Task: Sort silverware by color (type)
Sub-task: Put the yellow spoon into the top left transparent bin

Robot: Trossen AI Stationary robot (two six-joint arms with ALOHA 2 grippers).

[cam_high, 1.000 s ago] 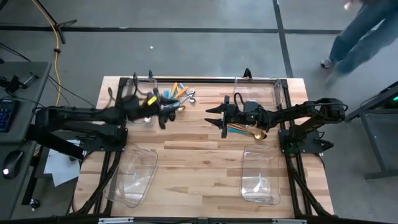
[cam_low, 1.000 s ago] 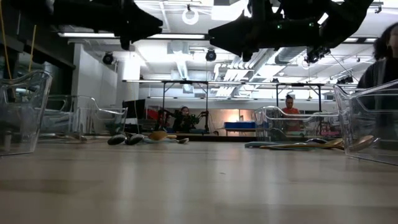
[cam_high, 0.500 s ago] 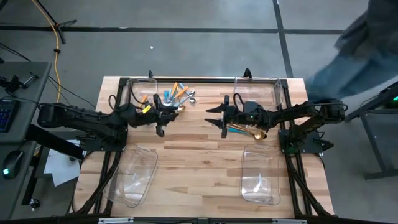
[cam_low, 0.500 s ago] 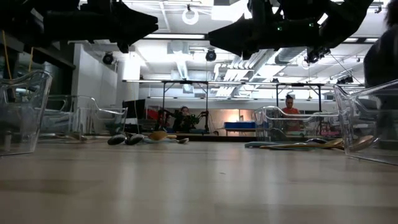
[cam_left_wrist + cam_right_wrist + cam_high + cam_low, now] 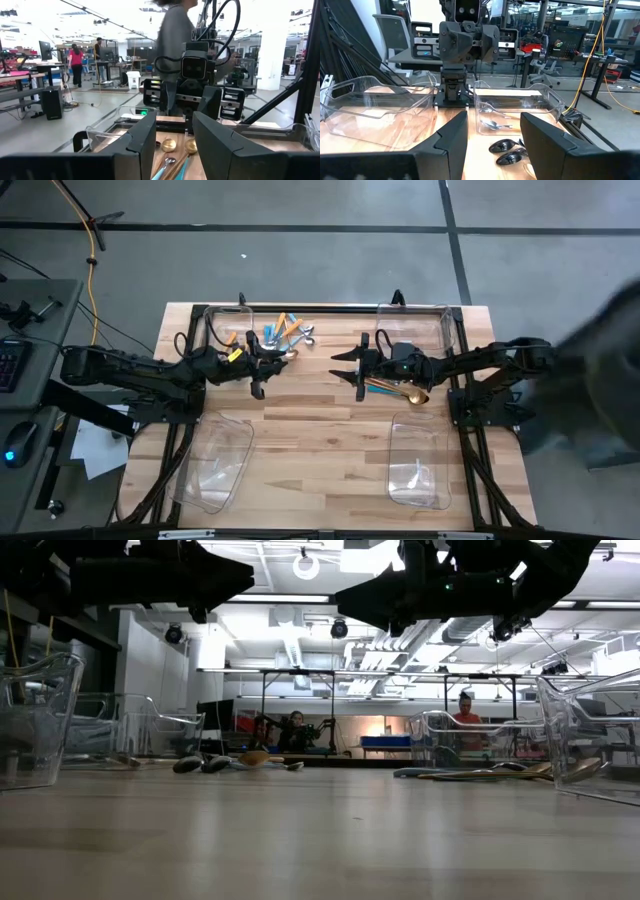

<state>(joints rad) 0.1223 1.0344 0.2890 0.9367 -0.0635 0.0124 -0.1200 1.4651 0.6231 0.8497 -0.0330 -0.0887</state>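
Note:
A heap of silverware [image 5: 283,335] with orange, light-blue and dark pieces lies on the table near the far edge, left of centre. Gold and teal-handled pieces [image 5: 396,390] lie flat under my right arm. My left gripper [image 5: 262,372] hangs open above the table, just nearer than the heap, pointing toward the table's right. My right gripper [image 5: 348,375] faces it, open, over bare wood. The left wrist view shows gold spoon bowls [image 5: 168,145] on the table beyond the left gripper [image 5: 175,145]. Beyond the right gripper [image 5: 494,145] lie dark spoons [image 5: 502,147].
Clear plastic bins stand at the far left [image 5: 222,328], far right [image 5: 425,325], near left [image 5: 215,465] and near right [image 5: 420,465]. The far-left bin holds a few silver pieces [image 5: 492,124]. Bare wood lies between the grippers and toward the near edge. A blurred person passes at the right.
My left gripper has come down a little and tipped toward level, staying open; it is still moving slowly. A person has walked along the table's right side.

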